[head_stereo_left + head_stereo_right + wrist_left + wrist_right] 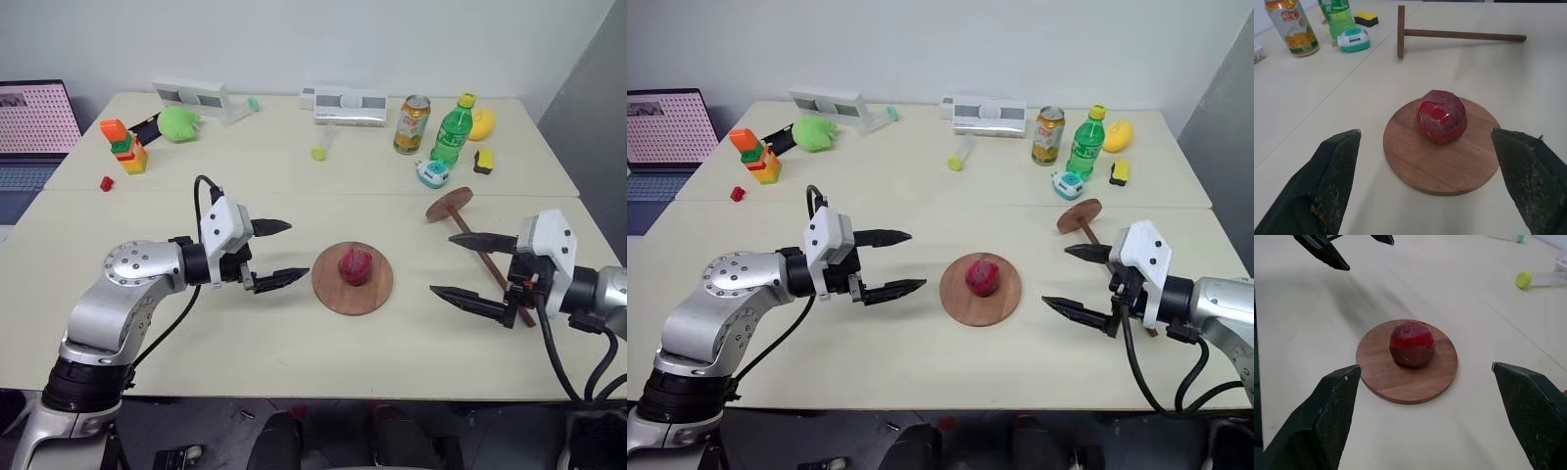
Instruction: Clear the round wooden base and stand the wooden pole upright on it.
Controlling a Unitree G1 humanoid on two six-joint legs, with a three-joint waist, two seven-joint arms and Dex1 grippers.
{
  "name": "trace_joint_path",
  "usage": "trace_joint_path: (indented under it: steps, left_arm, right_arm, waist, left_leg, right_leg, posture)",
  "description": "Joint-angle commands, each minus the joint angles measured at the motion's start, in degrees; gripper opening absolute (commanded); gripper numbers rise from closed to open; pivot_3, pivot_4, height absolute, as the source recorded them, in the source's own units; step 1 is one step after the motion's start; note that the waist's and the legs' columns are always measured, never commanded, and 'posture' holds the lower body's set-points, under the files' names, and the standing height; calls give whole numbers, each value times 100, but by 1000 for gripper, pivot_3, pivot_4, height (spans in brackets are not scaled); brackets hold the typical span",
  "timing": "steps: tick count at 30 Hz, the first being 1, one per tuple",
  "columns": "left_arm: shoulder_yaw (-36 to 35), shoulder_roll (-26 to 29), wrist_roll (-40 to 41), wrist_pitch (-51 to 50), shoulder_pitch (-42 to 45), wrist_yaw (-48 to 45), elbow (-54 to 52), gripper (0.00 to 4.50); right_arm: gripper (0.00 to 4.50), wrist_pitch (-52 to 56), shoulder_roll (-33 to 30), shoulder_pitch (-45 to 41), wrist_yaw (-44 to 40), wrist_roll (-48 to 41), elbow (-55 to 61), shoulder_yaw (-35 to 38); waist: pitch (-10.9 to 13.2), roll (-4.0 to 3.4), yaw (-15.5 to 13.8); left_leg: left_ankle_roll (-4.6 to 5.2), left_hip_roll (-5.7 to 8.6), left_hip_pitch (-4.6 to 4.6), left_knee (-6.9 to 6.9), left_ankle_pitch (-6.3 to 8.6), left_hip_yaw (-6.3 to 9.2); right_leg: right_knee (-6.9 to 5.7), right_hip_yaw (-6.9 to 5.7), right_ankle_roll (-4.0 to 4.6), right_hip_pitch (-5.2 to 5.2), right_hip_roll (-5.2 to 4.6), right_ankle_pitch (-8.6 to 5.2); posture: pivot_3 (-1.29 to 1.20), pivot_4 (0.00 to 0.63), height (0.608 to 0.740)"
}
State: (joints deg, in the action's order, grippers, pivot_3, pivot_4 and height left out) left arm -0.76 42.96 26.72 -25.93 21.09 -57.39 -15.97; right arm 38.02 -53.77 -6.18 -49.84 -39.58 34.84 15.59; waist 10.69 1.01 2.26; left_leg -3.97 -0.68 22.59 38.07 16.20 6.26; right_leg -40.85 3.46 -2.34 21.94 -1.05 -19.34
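The round wooden base (353, 287) lies flat mid-table with a dark red ball (356, 264) resting on its centre. The wooden pole (483, 253) lies on its side to the base's right, its disc end (449, 204) tilted up toward the back. My left gripper (282, 252) hovers open just left of the base, fingers pointing at it. My right gripper (472, 268) is open to the right of the base, in front of the pole's rod. Both wrist views show the base (1442, 159) (1406, 374) and ball between empty open fingers.
Along the back stand a drink can (411, 123), a green bottle (452, 130), a small teal device (432, 173), yellow items, a white box (344, 105), a green soft toy (178, 123) and stacked coloured blocks (124, 145). A laptop (34, 127) sits far left.
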Motion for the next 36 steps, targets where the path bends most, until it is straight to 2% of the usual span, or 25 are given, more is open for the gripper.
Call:
trace_joint_path:
  steps: [1, 6, 25, 32, 36]
  left_arm:
    - [-230, 139, 133, 60, -34, -110, -281, 4427]
    - [-332, 79, 249, -170, 77, 38, -158, 4427]
    - [132, -92, 131, -253, 890, -218, 265, 4427]
    - [697, -135, -41, -93, 1416, -875, 784, 4427]
    - [1331, -540, -596, 461, 1925, -1140, 1430, 4427]
  right_arm:
    - [4500, -53, 33, -12, 8, -98, 139, 81]
    - [4500, -29, 55, -9, 26, -112, 186, 65]
    - [4500, -68, 82, 14, -34, -123, 321, 31]
    - [4500, -65, 37, -77, -47, -170, 364, 1]
    - [4500, -54, 80, -306, -6, -195, 380, -200]
  waist:
    - [0, 0, 0]
    - [0, 0, 0]
    - [0, 0, -17]
    - [0, 0, -27]
    - [0, 0, -40]
  left_leg:
    - [0, 0, 0, 0, 0, 0]
    - [0, 0, 0, 0, 0, 0]
    - [0, 1, 0, 1, 0, -1]
    - [-1, 2, 1, 1, 0, -1]
    - [-1, 5, 3, 4, -1, -1]
  right_leg:
    - [0, 0, 0, 0, 0, 0]
    - [-1, 0, 0, 0, 0, 0]
    - [0, 0, 0, 0, 0, 0]
    - [1, -2, 0, 0, 0, 0]
    - [0, -3, 0, -1, 0, 0]
  posture:
    - [0, 150, 740]
    - [0, 150, 740]
    - [0, 150, 740]
    - [0, 150, 740]
    - [0, 150, 740]
